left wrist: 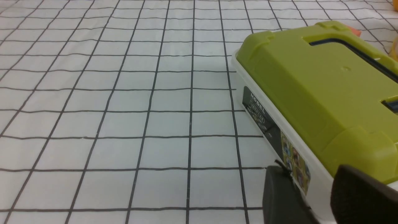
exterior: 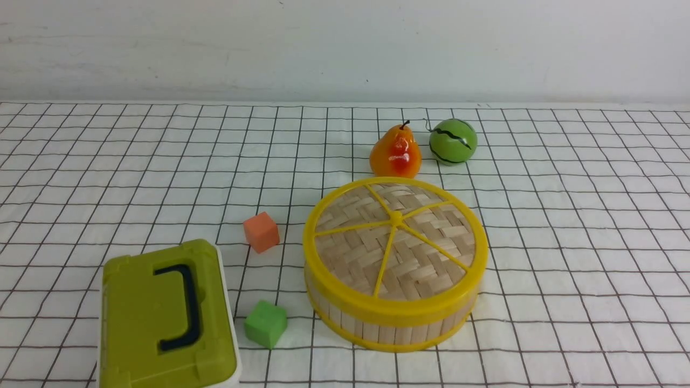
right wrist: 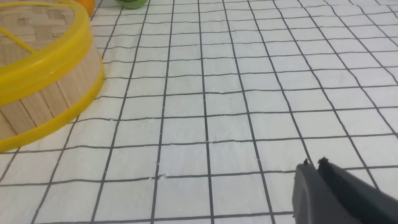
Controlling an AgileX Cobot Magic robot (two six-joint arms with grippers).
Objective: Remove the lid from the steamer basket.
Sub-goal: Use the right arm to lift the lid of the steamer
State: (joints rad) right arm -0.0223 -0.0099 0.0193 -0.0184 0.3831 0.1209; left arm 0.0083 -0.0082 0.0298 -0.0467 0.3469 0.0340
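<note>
The lid point(exterior: 396, 242), a woven bamboo disc with a yellow rim and yellow spokes, sits closed on the steamer basket point(exterior: 377, 328) at the middle right of the checked cloth. Both also show in the right wrist view, the lid point(right wrist: 31, 25) on the basket point(right wrist: 46, 99). Neither gripper shows in the front view. My right gripper point(right wrist: 314, 161) is shut and empty, low over the cloth, well apart from the basket. My left gripper point(left wrist: 311, 169) has its fingers apart and holds nothing; it is close beside the olive-green box.
An olive-green box point(exterior: 167, 318) with a dark handle stands at the near left and fills part of the left wrist view point(left wrist: 311, 87). An orange cube point(exterior: 261, 231) and a green cube point(exterior: 265, 323) lie between box and basket. A pear point(exterior: 396, 152) and a green ball point(exterior: 453, 141) sit behind the basket.
</note>
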